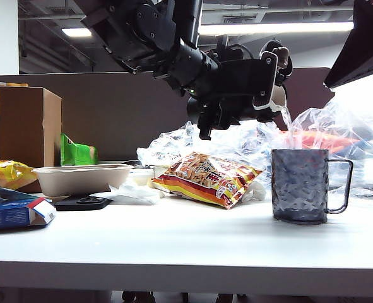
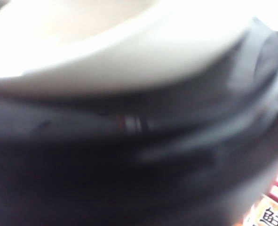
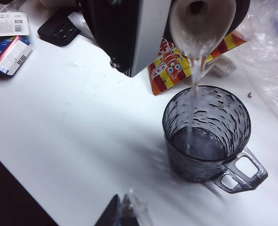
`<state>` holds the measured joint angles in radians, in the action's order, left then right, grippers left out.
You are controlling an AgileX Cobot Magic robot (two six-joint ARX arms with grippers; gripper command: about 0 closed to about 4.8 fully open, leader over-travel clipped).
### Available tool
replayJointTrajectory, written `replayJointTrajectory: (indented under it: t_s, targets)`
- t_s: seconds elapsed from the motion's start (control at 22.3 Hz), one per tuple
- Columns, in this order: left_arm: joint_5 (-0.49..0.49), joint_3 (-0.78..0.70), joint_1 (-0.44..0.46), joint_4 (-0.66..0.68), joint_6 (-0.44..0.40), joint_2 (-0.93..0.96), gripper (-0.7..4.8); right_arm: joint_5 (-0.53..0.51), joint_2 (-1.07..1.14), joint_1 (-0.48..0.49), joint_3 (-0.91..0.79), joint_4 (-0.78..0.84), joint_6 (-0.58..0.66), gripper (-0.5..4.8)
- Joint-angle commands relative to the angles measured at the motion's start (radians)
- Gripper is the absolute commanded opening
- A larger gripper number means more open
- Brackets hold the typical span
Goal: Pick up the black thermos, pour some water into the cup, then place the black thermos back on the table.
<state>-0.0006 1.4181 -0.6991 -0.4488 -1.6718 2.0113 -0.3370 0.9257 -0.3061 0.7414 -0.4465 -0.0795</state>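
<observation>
Above the cup, left claw clamps the tipped black thermos; right claw shut.

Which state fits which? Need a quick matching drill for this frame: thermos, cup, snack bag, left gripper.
Column 1:
1 black thermos
2 cup
3 snack bag
4 left gripper

Column 2:
a lying flat on the table, left of the cup
b clamped around the thermos body
c tipped over, spout streaming water
d upright, partly filled, handle to the right in the exterior view

Pairs: 1-c, 2-d, 3-a, 4-b
</observation>
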Motion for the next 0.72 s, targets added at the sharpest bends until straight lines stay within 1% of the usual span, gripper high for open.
replayJointTrajectory:
  t_s: [0.04, 0.31, 0.4, 0.49, 0.72]
  targets:
    - [0.01, 0.048, -0.003, -0.092, -0.008, -0.014, -0.06, -0.006, -0.004, -0.001, 0.003, 0.009, -0.005, -0.06]
    - [0.031, 0.065, -0.003, -0.084, -0.032, -0.014, -0.06, -0.006, -0.004, -0.001, 0.003, 0.009, -0.007, -0.06]
    - [0.031, 0.065, -0.003, -0.084, -0.089, -0.014, -0.06, -0.006, -0.004, -0.001, 0.003, 0.009, -0.007, -0.06]
    - [0.031, 0.065, -0.003, -0.084, -0.108, -0.014, -0.06, -0.006, -0.004, -0.001, 0.003, 0.009, -0.007, -0.06]
    - [0.031, 0.065, -0.003, -0.085, -0.109, -0.013, -0.06, -0.006, -0.004, -0.001, 0.003, 0.009, -0.007, -0.06]
